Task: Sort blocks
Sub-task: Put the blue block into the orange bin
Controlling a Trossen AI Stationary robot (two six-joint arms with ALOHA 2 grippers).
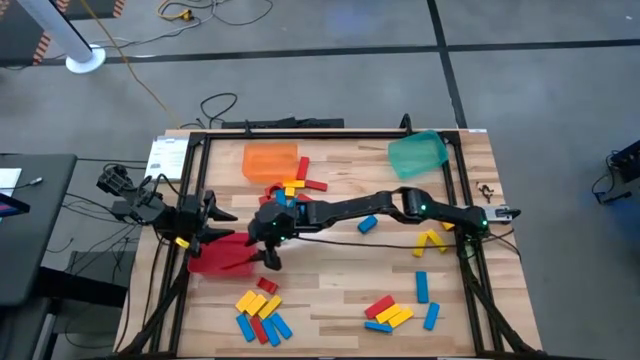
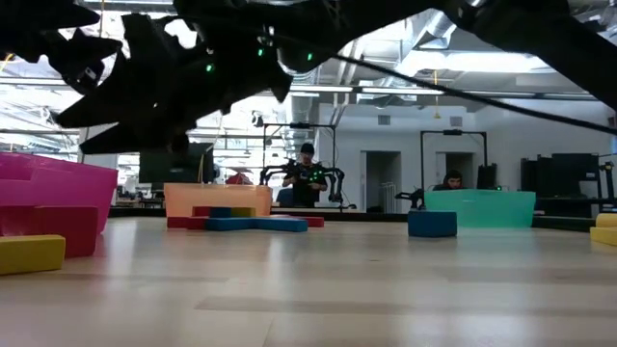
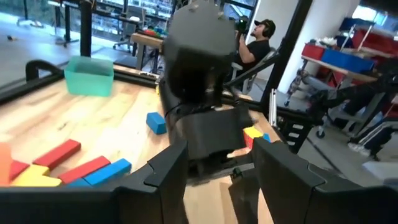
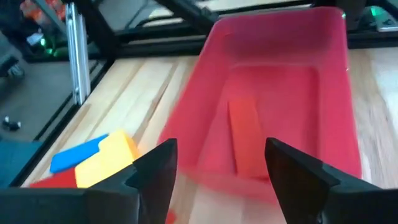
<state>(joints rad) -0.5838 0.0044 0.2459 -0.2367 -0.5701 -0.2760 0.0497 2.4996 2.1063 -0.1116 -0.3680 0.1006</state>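
Grey concrete floor (image 1: 330, 70), bright open workshop with black frames (image 2: 453, 159).

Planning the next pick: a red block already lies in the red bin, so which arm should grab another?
Probably right. The right gripper hangs open over the red bin, with a red block inside, so it is free. The mixed pile lies just beyond it. The left gripper is at the bin's edge.

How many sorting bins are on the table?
3: the orange bin at the far side, the green bin at the far right, the red bin near the left arm, partly covered by the arms.
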